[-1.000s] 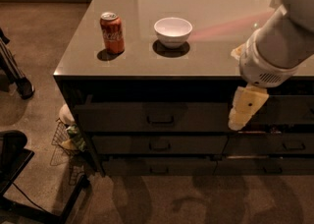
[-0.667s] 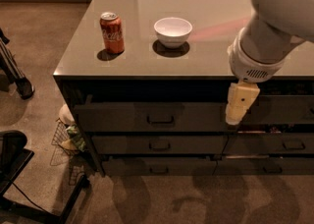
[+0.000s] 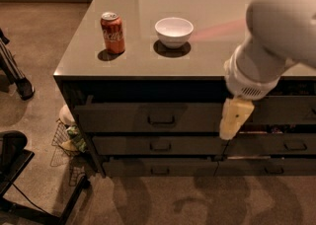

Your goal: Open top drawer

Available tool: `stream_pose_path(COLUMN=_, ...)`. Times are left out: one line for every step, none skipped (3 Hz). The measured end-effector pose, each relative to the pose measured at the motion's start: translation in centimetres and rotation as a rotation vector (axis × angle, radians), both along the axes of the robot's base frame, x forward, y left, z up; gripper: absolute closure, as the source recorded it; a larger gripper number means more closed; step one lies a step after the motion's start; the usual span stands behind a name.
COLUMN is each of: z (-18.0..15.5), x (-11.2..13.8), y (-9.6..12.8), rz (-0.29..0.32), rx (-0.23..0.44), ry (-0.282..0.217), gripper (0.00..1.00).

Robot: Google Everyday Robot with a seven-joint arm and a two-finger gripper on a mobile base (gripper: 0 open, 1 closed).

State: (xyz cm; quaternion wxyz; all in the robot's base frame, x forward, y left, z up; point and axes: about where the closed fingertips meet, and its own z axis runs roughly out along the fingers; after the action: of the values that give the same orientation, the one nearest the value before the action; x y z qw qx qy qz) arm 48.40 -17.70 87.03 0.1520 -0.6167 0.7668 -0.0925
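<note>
The top drawer point(image 3: 123, 118) is a wide dark front just under the counter's edge, with a small metal bar handle point(image 3: 161, 119) at its middle. My gripper point(image 3: 233, 120) hangs pale and yellowish from the big white arm point(image 3: 276, 36), pointing down in front of the drawer's right end. It is well to the right of the handle and not on it. The arm hides the counter's right front edge.
On the grey countertop point(image 3: 207, 61) stand a red cola can point(image 3: 113, 32) and a white bowl point(image 3: 174, 31). Two shallower drawers point(image 3: 160, 145) lie below, with more drawers to the right point(image 3: 295, 145). A wire basket point(image 3: 66, 140) and a black stand point(image 3: 15, 169) are on the floor at left.
The arm and gripper have moved left and slightly down along the drawer fronts, closer to the top drawer's handle. The drawers, can and bowl have not moved.
</note>
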Motion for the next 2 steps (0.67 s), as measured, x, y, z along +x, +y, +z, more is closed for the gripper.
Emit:
stream_pose_path(z=-4.8, x=-0.6, y=2.9, rz=0.005, rx=0.093, ry=0.020, gripper=0.00)
stream_pose_path(z=-8.8, x=0.7, y=5.2, rz=0.023, rx=0.128, ry=0.034, gripper=0.00)
